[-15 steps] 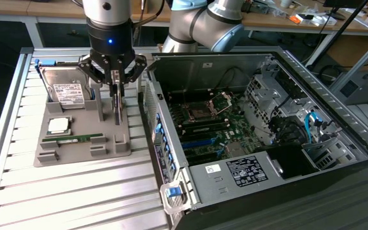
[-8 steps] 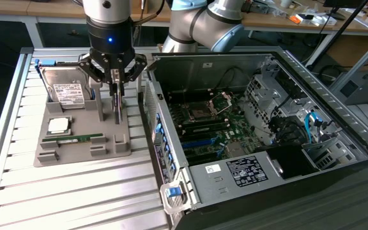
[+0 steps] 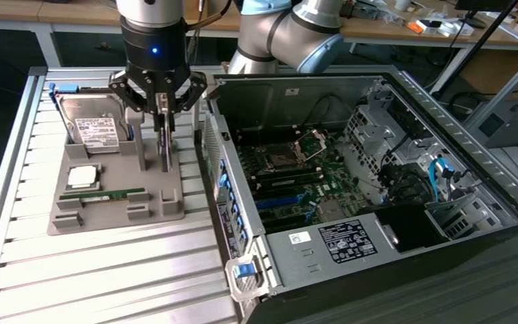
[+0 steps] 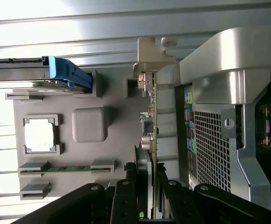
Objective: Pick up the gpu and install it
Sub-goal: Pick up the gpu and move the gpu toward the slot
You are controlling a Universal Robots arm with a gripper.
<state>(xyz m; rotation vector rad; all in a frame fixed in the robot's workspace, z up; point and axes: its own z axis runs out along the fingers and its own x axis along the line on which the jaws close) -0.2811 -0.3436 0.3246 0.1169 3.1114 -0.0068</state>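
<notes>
**Gripper clamped on the gpu in its holder, lift not yet made**

The open computer case (image 3: 295, 84) lies on the exterior view's right with its motherboard facing up. One of its walls is just beside the grey fixture tray (image 3: 115, 206) on the slatted table (image 3: 106, 270). The arm hangs over the tray's case-side edge. The gripper (image 3: 162, 111) sits on the gpu (image 3: 166, 148), which stands on edge in its slot in the tray. In the wrist view the fingers (image 4: 125, 200) appear pressed against both faces of the card, grasping it near one end.

The step in hand looks like the pick-up: the grip is made, but the card seems not yet raised. Getting it out likely calls for a straight pull along the card's own plane, since the slot's posts hug its lower edge.

Room is tight sideways. The case wall stands close on one side, and the hard drive (image 3: 92, 125) sits in its cradle near on the other. Above the tray the space is open.
</notes>
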